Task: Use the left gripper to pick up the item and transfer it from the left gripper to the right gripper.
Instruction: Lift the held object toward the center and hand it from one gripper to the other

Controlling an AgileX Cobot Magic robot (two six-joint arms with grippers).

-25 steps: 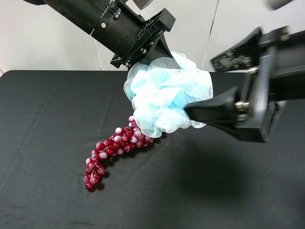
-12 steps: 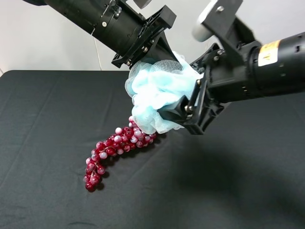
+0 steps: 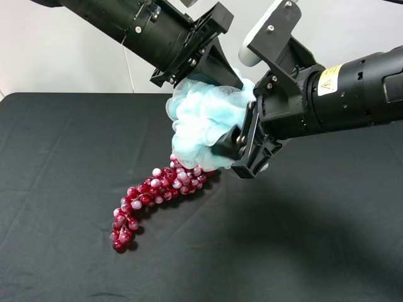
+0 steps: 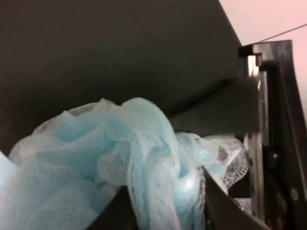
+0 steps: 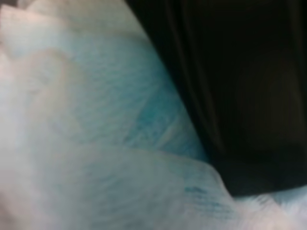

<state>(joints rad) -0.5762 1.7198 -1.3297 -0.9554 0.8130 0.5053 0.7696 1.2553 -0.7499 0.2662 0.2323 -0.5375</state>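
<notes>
The handover is in hand. The left gripper's (image 3: 213, 74) fingers clamp the item (image 3: 200, 126) from its 11 o'clock, holding it aloft over the counter (image 3: 63, 189). The right gripper (image 3: 232, 137) presses in from 3 o'clock; I cannot tell whether its fingers have closed. Next, the right should close firmly, then the left let go. One item, one grape bunch (image 3: 151, 195) at its 7 o'clock, two grippers.

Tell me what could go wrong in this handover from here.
The right gripper is buried in the soft bath puff and its wrist view shows only mesh and a black gripper finger, so its hold cannot be confirmed. If the left gripper opens now, the bath puff may drop onto the grape bunch below.
The two grippers sit close together; any further approach could knock them together.
</notes>
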